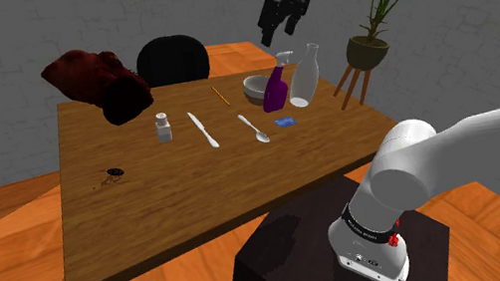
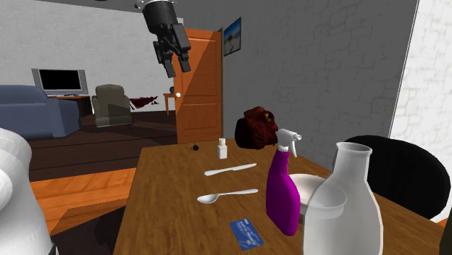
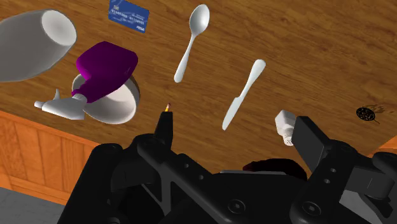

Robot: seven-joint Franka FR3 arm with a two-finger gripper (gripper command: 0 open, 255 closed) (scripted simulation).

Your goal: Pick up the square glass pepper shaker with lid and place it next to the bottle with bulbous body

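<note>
Shoulder view: the gripper [image 1: 283,17] hangs high above the far side of the wooden table [image 1: 196,202], over the bowl [image 1: 258,89], its pincer apart and holding nothing. The pepper shaker [image 1: 164,126], small and white with a lid, stands upright well to this view's left of the bulbous bottle [image 1: 304,79]. A knife [image 1: 202,129] and a spoon [image 1: 254,128] lie between them. A purple spray bottle [image 1: 276,88] stands just beside the bottle, with a blue card [image 1: 285,121] in front. A dark red bundle [image 1: 99,83], a black chair [image 1: 171,60] and a potted plant [image 1: 370,17] sit farther back

Second exterior view: this looks along the table from the bottle's end, so the bulbous bottle [image 2: 342,210] looms close and the pepper shaker [image 2: 222,148] is far down the table, near the bundle [image 2: 257,127]. The gripper [image 2: 172,52] hangs in the air before an orange door [image 2: 199,94]. Beyond are a television [image 2: 61,80] and a blue sofa [image 2: 25,109]

Wrist view: looking down, the black fingers [image 3: 312,140] stand wide apart with nothing clasped. The pepper shaker [image 3: 284,123] shows just beside one fingertip, partly hidden by it. A pencil [image 3: 167,108] tip shows at the other, and a small dark speck [image 3: 366,113] lies on the wood
</note>
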